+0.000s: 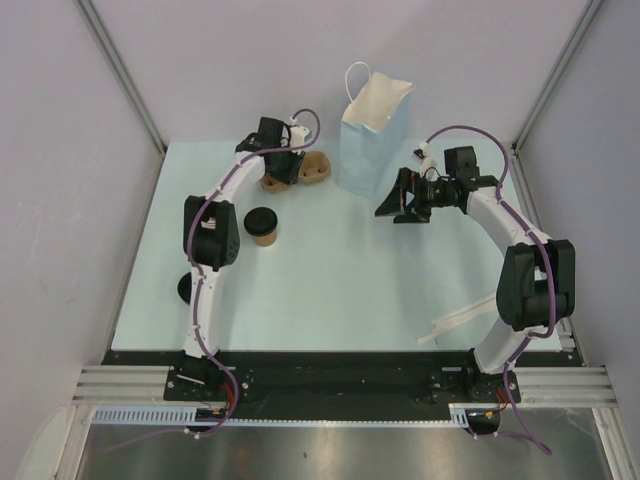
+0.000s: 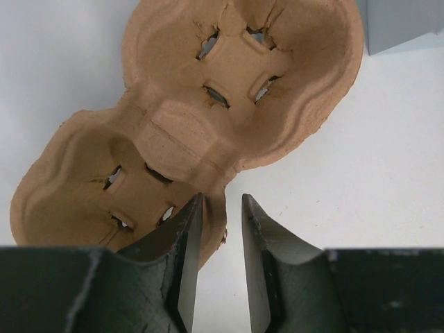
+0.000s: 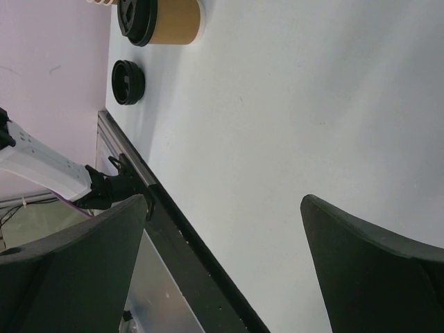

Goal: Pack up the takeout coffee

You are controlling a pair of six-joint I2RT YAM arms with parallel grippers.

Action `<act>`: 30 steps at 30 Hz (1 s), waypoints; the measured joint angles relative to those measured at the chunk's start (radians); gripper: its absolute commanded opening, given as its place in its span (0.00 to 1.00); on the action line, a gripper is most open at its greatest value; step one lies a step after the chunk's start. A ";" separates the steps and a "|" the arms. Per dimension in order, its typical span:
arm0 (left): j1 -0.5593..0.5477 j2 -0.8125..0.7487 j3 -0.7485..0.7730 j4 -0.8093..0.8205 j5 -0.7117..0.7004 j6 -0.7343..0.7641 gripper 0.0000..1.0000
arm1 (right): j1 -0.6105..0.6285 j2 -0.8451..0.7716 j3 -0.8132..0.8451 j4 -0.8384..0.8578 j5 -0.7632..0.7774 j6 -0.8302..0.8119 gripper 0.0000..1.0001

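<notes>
A pale blue table (image 1: 330, 290) is boxed in by grey walls on three sides, w/ a black rail along the near edge. The blue paper bag (image 1: 372, 140) is stood upright at the far edge, mouth open. A two-well pulp carrier (image 1: 305, 170) is laid just left of it; in the left wrist view a strip of bare table is seen btwn the carrier (image 2: 208, 125) and the bag's corner (image 2: 399, 24).

The takeout coffee (image 1: 263, 226) is set upright left of ctr, lid on, in front of the carrier and well apart from the bag. It is caught at the top edge of the right wrist view (image 3: 163, 17). A loose black lid (image 1: 188, 290) is placed nr the table's left edge, beside the left arm.

The left gripper (image 1: 283, 168) is lowered onto the carrier's near rim. Its fingers are drawn narrow (image 2: 220, 201) w/ the rim reaching in btwn the tips; table is seen on one side of the rim, so a firm pinch cannot be told.

The right gripper (image 1: 398, 208) is held above the table just right of the bag, fingers spread wide (image 3: 223, 201), nothing btwn them.

A broad bare stretch is left across the middle and near half of the table. A thin white strip (image 1: 465, 318) is laid nr the right arm's base.
</notes>
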 measured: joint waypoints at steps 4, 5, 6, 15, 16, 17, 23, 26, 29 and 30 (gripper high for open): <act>0.001 0.000 0.002 0.004 -0.005 -0.001 0.32 | -0.001 0.006 0.000 0.000 0.000 0.000 1.00; 0.001 0.000 0.002 0.005 -0.008 -0.001 0.31 | -0.001 0.007 0.000 0.000 0.000 0.000 1.00; 0.002 0.000 0.002 0.006 -0.008 -0.002 0.29 | -0.001 0.007 0.000 0.000 0.000 0.000 1.00; 0.006 0.000 0.003 0.015 -0.010 -0.018 0.05 | -0.001 0.008 0.000 0.000 0.000 0.000 1.00; 0.007 0.000 0.003 0.016 -0.011 -0.018 0.04 | -0.001 0.008 0.000 0.000 0.000 0.000 1.00; 0.007 0.000 0.003 0.016 -0.011 -0.018 0.03 | -0.001 0.008 0.000 0.000 -0.001 0.000 1.00; 0.008 0.000 0.003 0.018 -0.011 -0.026 0.00 | 0.002 0.009 0.000 0.000 -0.001 0.000 0.99; 0.008 -0.001 0.002 0.027 -0.014 -0.030 0.00 | 0.006 0.010 0.000 0.001 -0.001 0.000 1.00; 0.008 -0.008 -0.007 0.051 -0.026 -0.035 0.00 | 0.011 0.012 0.000 0.002 -0.002 0.001 1.00; 0.008 -0.016 -0.019 0.061 -0.031 -0.035 0.00 | 0.012 0.013 0.000 0.002 -0.002 0.001 0.99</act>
